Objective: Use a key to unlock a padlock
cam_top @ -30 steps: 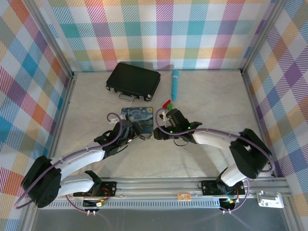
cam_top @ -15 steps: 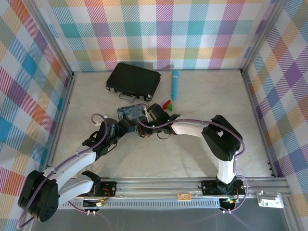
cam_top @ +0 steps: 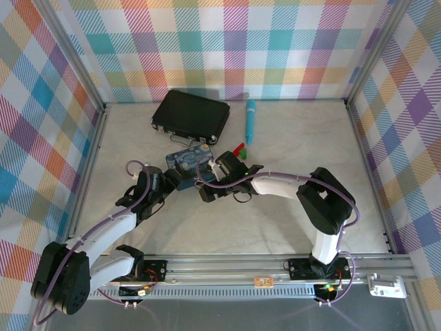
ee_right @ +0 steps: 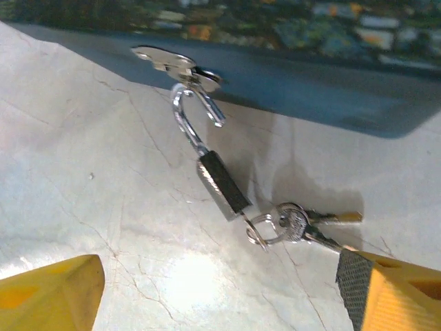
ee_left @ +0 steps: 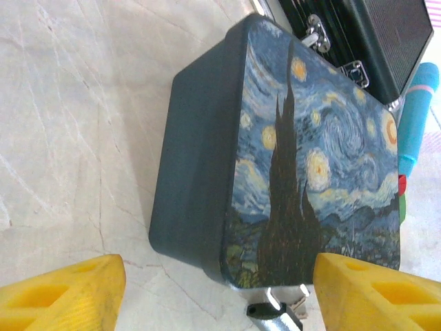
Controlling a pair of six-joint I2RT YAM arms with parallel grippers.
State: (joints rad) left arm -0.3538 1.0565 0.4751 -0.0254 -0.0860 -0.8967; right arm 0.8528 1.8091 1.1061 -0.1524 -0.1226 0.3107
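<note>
Left gripper point(cam_top: 167, 183) shifted leftward; marble tabletop point(cam_top: 296, 141), plaid walls point(cam_top: 234, 48).

The left arm point(cam_top: 103, 231) is bent sharply at the elbow, out to the left of its base, with the forearm toward 2 o'clock, and the left pincer point(cam_top: 171, 181) is pointed the same way. In the left wrist view its yellow fingers point(ee_left: 62, 296) are spread wide, with nothing gripped between them. The right arm point(cam_top: 324, 207) is stood up toward 12 o'clock from its base and bent sharply at the elbow, with the forearm laid toward 9 o'clock. The right pincer point(cam_top: 208, 192) is angled toward 8 o'clock, with its fingers point(ee_right: 48, 293) parted wide and nothing held.
</note>
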